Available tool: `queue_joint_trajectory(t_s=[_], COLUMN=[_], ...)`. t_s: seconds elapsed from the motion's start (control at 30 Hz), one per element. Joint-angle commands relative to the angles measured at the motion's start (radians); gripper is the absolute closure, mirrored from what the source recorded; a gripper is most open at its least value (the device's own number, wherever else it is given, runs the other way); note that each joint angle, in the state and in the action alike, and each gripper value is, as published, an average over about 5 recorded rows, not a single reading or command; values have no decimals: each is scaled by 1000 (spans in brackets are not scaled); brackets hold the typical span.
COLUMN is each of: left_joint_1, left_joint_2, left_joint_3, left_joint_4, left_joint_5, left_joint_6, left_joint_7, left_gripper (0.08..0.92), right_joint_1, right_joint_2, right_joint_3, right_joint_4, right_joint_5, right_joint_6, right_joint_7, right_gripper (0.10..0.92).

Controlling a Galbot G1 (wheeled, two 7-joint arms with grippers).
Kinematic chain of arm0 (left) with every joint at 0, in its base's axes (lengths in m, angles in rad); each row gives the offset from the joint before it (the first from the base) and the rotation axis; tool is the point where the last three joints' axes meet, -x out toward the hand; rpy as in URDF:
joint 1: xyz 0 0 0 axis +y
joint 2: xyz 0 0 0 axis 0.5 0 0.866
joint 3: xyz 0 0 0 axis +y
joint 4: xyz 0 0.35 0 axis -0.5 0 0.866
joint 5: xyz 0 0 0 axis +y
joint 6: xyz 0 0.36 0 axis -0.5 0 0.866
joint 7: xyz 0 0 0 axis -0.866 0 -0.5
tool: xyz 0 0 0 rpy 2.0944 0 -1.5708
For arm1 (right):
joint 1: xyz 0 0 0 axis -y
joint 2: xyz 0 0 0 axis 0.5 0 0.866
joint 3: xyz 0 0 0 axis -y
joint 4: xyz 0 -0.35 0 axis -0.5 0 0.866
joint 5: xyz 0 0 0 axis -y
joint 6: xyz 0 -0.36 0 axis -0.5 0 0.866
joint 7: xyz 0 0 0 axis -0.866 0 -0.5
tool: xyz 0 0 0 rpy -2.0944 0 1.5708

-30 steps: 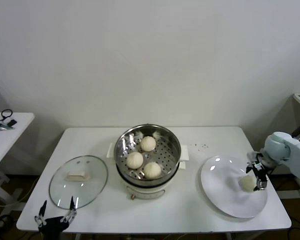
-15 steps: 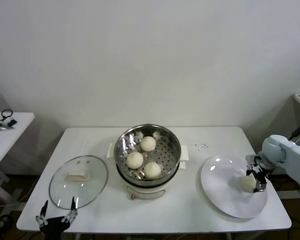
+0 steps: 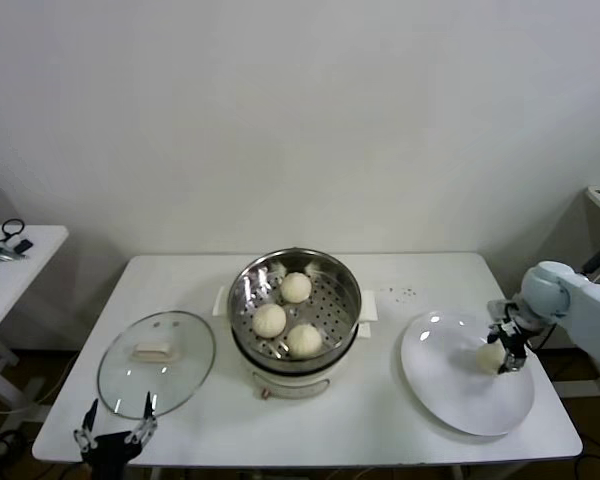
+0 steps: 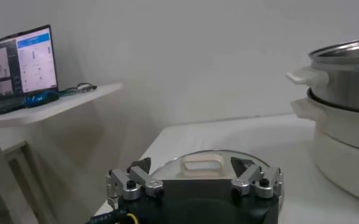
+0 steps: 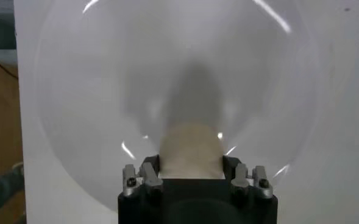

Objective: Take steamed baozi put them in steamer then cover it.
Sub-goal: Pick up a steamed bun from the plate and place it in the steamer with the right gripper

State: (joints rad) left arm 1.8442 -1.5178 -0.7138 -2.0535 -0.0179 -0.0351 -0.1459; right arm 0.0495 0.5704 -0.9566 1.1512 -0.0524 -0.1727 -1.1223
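Head view places three steamed baozi (image 3: 287,315) inside the steamer (image 3: 295,305), resting apart on its perforated floor: one toward the far wall, one at the middle left, one nearest me. The fourth baozi (image 3: 493,356) is at the right part of the white plate (image 3: 450,385), to the right of the steamer, and my right jaws (image 3: 507,350) are clenched on it, one finger on each side. Right wrist view confirms this: the bun (image 5: 191,149) sits between both fingers (image 5: 150,165) with the plate (image 5: 106,91) beneath it. I cannot tell whether the bun still touches the plate or is just off it.

The steamer stands uncovered at the middle of the white table (image 3: 420,280), on its cream base with side handles. Its glass lid (image 3: 157,361) lies flat on the table to the left of the steamer, apart from it, cream handle upward.

My left jaws (image 3: 113,432) are released, fingers spread wide, parked at the near left edge of the table, just in front of the lid and holding nothing. Left wrist view shows the lid (image 4: 206,165) just beyond those fingers (image 4: 139,176) and the steamer (image 4: 344,122) farther off.

A second small table (image 3: 10,265) stands off to the left, well apart.
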Motion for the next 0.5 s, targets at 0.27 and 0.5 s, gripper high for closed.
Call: queue_joint_trajectory(t_s=[0.27, 0.5], left_joint_1=[17, 22], left_joint_2=[13, 30], left_joint_3=[5, 20], left_joint_4=[-36, -36], left_joint_5=[-4, -6], left_joint_6=[2, -2], left_joint_7=[26, 32], left_gripper=[177, 177], right_joint_1=[583, 772], right_joint_2=[240, 359], right_joint_3=[-377, -531], right_joint_4=[44, 103], right_joint_5=[561, 764], right_joint_6=[-150, -196], right_joint_7=[57, 109], right_gripper=[364, 362])
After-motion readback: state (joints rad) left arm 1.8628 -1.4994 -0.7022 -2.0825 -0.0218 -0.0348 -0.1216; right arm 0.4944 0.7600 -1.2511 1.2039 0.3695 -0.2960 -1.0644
